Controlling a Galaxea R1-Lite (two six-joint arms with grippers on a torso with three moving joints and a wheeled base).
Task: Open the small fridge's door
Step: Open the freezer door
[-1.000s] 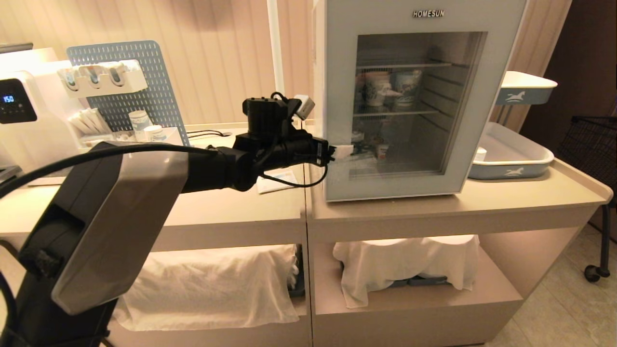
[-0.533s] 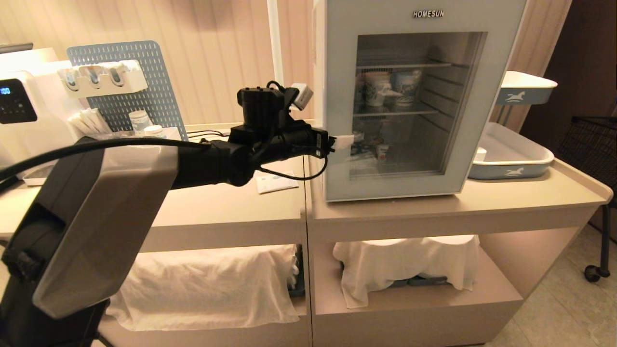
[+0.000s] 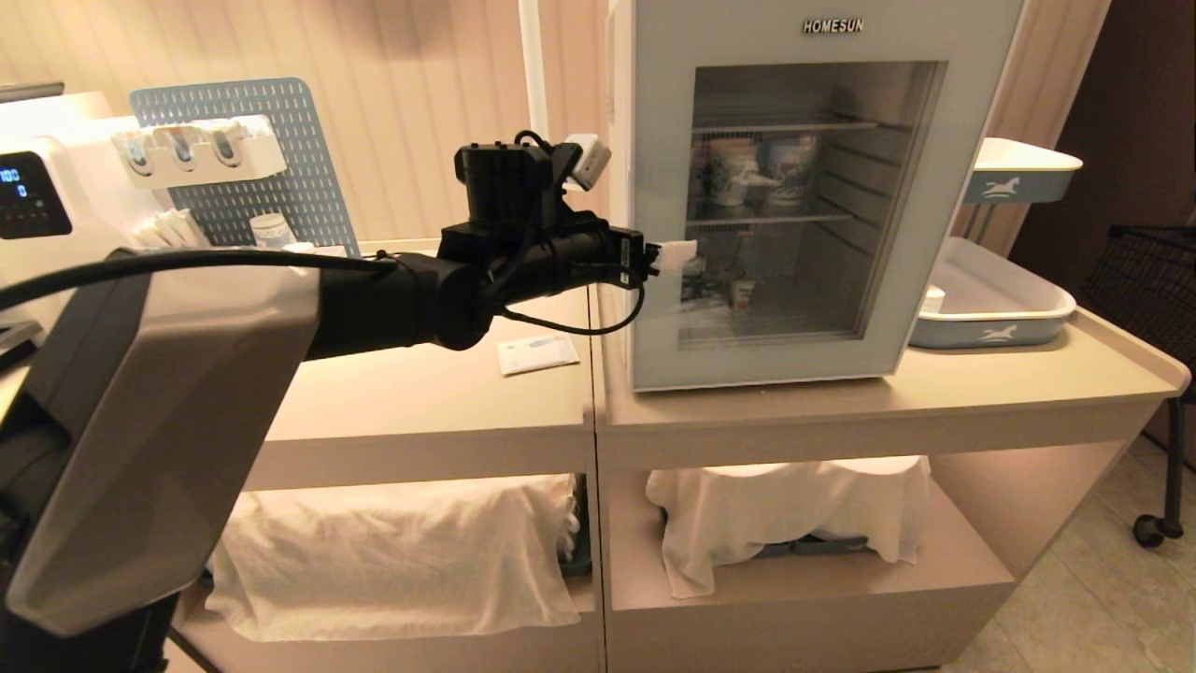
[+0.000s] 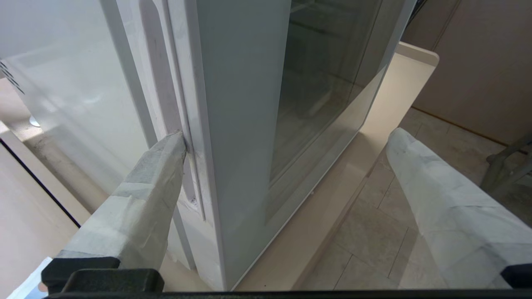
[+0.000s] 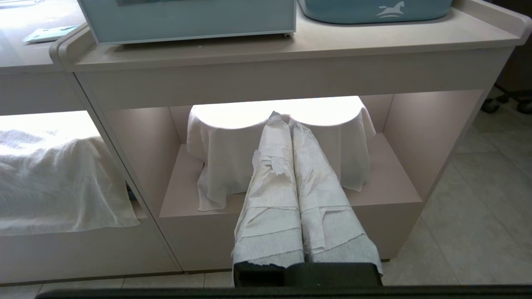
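Observation:
The small fridge (image 3: 618, 187) stands on the right counter, with cups on wire shelves behind the glass. Its grey-blue door (image 3: 659, 140), lettered "HOMESUN", looks shut against the body. My left gripper (image 3: 669, 254) is open at the door's left edge, about mid-height. In the left wrist view the left gripper (image 4: 286, 135) straddles that edge of the door (image 4: 241, 104): one taped fingertip (image 4: 172, 143) touches the seam between door and fridge body (image 4: 83, 104), the other finger (image 4: 419, 166) hangs free in front of the glass. My right gripper (image 5: 282, 120) is shut and empty, parked low before the counter.
A white water dispenser (image 3: 37, 196) and a blue pegboard (image 3: 243, 168) stand at the back left. A paper packet (image 3: 537, 353) lies near the fridge. A blue-white tray (image 3: 1000, 313) sits right of the fridge. A black cart (image 3: 1154, 271) is at far right.
My left gripper has risen a little along the door's left edge and reached slightly further right. The door has not visibly moved.

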